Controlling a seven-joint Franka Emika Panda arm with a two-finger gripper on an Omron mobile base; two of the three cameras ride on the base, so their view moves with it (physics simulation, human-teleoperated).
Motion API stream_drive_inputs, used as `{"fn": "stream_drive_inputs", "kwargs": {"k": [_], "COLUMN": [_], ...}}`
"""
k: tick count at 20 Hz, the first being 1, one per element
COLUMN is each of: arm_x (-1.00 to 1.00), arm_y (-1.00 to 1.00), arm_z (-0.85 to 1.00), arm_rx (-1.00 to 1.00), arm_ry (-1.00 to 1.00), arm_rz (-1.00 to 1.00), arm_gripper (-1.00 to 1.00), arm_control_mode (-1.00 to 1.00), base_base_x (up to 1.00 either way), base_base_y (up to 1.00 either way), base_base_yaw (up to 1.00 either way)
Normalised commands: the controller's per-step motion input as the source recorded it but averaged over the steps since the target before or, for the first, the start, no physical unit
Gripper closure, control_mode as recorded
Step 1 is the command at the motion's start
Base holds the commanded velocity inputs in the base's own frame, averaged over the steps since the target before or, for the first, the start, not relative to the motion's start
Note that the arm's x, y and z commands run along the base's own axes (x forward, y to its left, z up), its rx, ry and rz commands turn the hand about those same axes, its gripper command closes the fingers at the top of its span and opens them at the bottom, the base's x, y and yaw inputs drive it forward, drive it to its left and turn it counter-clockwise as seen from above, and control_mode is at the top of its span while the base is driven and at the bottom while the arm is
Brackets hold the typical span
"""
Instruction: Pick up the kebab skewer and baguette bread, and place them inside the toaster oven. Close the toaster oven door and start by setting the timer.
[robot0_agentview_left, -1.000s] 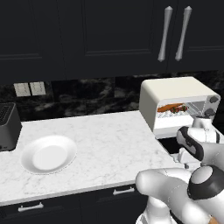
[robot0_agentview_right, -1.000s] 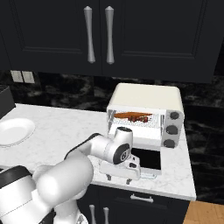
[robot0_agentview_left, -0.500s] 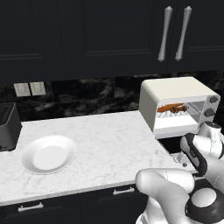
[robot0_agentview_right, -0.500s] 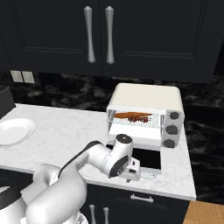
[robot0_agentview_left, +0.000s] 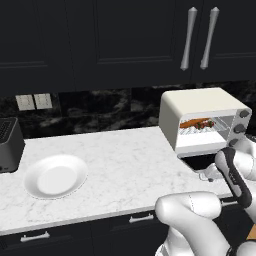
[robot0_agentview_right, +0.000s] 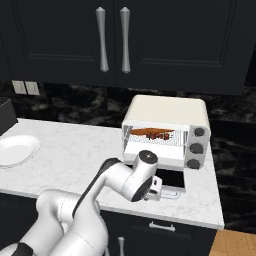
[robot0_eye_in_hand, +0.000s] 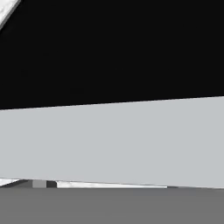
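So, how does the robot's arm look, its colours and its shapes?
The arm is glossy white, built of thick rounded segments. Black bands mark the joints, and a round grey cap sits on the wrist. The pincer's shape cannot be made out.

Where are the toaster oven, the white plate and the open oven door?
toaster oven (robot0_agentview_right: 167, 107), right base view, cream top.
white plate (robot0_agentview_left: 55, 175), left base view, its centre.
toaster oven door (robot0_agentview_right: 170, 178), right base view, dark glass.
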Motion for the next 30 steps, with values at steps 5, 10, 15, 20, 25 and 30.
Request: {"fn": "stream_drive_inputs", "kwargs": {"k": [5, 10, 15, 20, 25, 30], "arm_x": [1.0, 1.0, 1.0, 1.0, 1.0, 0.98], "arm_y": [0.73, 0.69, 0.46, 0.21, 0.28, 0.35], "arm_z": [0.42, 0.34, 0.38, 0.3, 0.28, 0.14], "arm_rx": [0.0, 0.0, -0.03, -0.07, -0.06, -0.04], "arm_ry": [-0.46, -0.47, -0.43, -0.28, -0.25, -0.3], "arm_rz": [-0.21, -0.22, -0.21, -0.19, -0.18, -0.19], "arm_gripper": [-1.0, -1.0, -1.0, -1.0, -1.0, -1.0], "arm_control_mode": [-1.0, -1.0, -1.0, -1.0, -1.0, -1.0], "base_base_x": [0.0, 0.0, 0.0, 0.0, 0.0, 0.0], "base_base_y": [0.0, 0.0, 0.0, 0.0, 0.0, 0.0], "base_base_yaw": [0.0, 0.0, 0.0, 0.0, 0.0, 0.0]}}
